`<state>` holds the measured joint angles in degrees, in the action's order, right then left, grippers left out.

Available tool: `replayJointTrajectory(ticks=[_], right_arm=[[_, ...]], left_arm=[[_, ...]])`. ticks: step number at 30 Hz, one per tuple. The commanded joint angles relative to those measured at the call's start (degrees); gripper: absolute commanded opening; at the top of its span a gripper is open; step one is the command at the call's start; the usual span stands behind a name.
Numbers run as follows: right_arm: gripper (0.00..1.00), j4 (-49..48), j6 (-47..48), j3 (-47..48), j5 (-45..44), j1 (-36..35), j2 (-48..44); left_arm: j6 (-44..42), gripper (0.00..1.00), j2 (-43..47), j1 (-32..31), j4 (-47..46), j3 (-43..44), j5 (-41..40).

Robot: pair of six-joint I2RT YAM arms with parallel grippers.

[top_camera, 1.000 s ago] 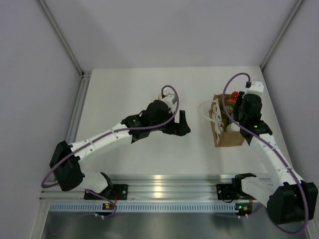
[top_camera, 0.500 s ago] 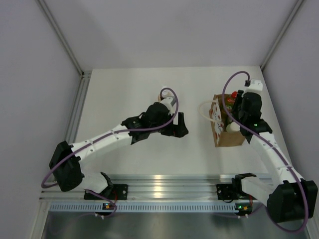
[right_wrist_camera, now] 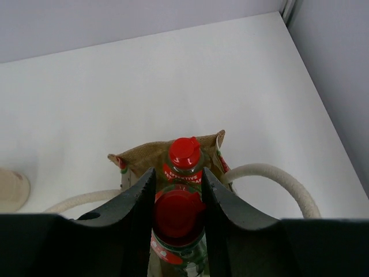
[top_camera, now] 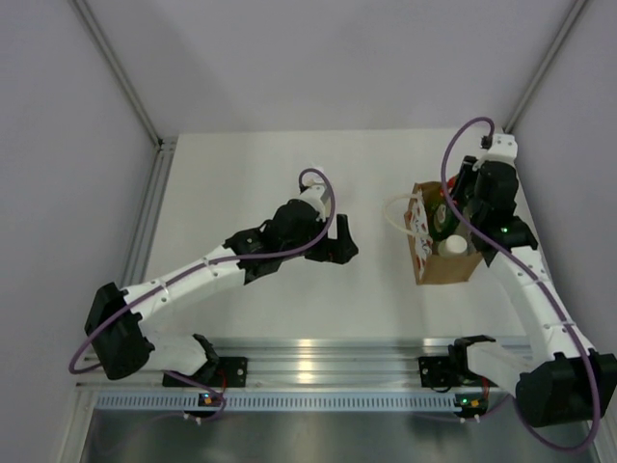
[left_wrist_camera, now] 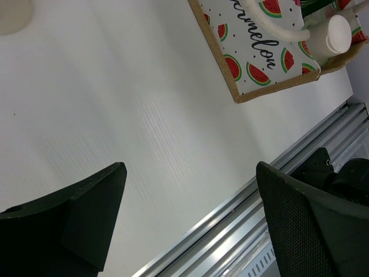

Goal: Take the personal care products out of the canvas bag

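My right tool (right_wrist_camera: 177, 183) is clamped on the red-capped bottle (right_wrist_camera: 177, 216); its neighbour (right_wrist_camera: 184, 154) beyond could snag, tipping the bag (right_wrist_camera: 141, 157).

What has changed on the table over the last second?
The right gripper, closed around a red-capped bottle, rose and shifted slightly farther back. The left gripper, open, drifted slightly left. The canvas bag and its white-capped bottle stayed put.
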<state>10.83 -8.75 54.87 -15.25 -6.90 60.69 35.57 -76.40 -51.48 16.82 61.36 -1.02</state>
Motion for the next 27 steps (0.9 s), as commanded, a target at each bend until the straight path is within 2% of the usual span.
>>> replayJointTrajectory(ticks=[1,16,27], right_arm=[[0.00,-2.8,-1.1,8.6,1.8,0.9,-1.2],[0.00,8.3,-2.0,25.1,11.2,-0.2,2.9],[0.00,10.8,-3.3,33.8,10.2,-5.9,7.2]], left_arm=[[-1.0,0.98,2.7,-0.2,-0.9,-0.8,-3.2],[-1.7,0.98,6.6,-0.1,0.9,-2.0,-7.4],[-1.6,0.98,9.8,-0.1,2.2,-3.8,-9.9]])
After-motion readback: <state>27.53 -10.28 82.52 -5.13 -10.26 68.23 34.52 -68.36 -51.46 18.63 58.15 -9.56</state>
